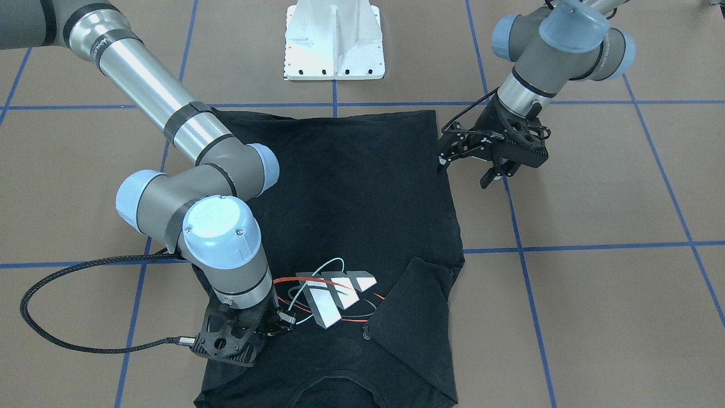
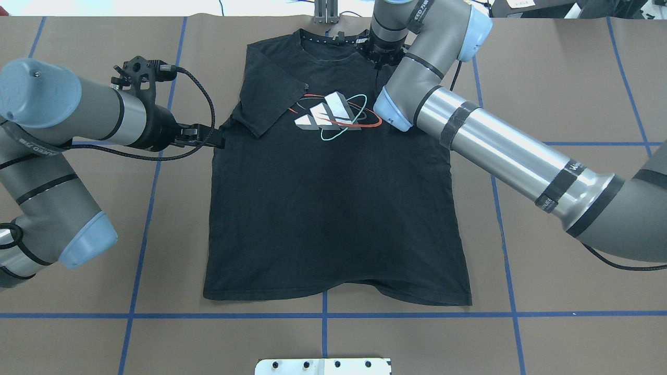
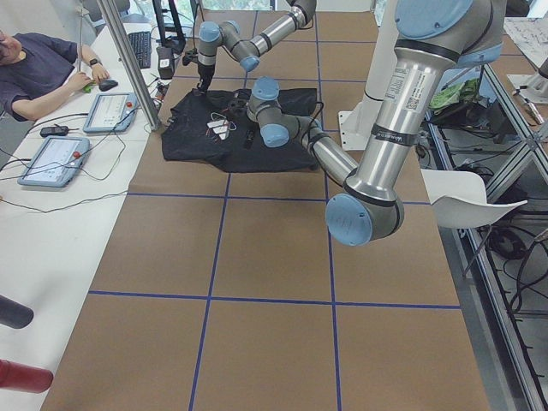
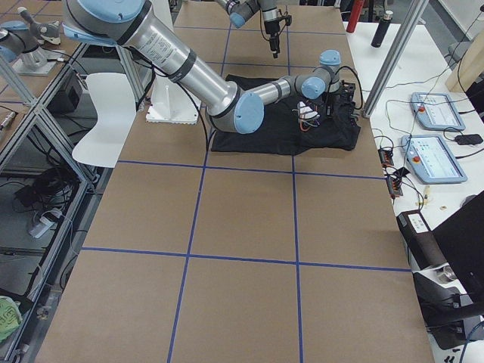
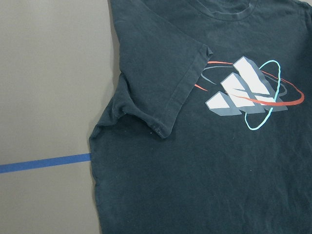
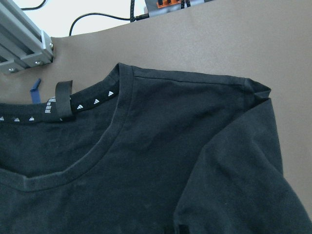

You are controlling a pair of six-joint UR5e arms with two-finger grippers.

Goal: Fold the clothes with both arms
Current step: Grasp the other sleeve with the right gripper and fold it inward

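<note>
**Left claw released at the shirt's side; right claw clenched over the shoulder**

The black T-shirt lies flat on the brown table, logo up, spread between the two claws.

Seen from the left claw, the cloth begins right at its inner fingertip and runs away toward the other arm. Its outer fingertip is over bare table, clear of the shirt. The jaws stand wide apart, released, grasping nothing. The inner fingertip does not touch the cloth. In the overhead view the claw's tip meets the shirt's side edge just below the folded sleeve, which is turned in onto the chest with its hem reaching the logo. The left wrist view looks down on that sleeve and edge, where a blue tape line meets the cloth. No finger shows there.

The right claw is over the shirt's opposite shoulder. The logo is just beside it toward the shirt's middle, and the collar is near. Its own body and arm hide its fingers in most views, but it is clenched, most likely on the cloth. In the right wrist view the sleeve on that side appears turned in over the chest.
</note>
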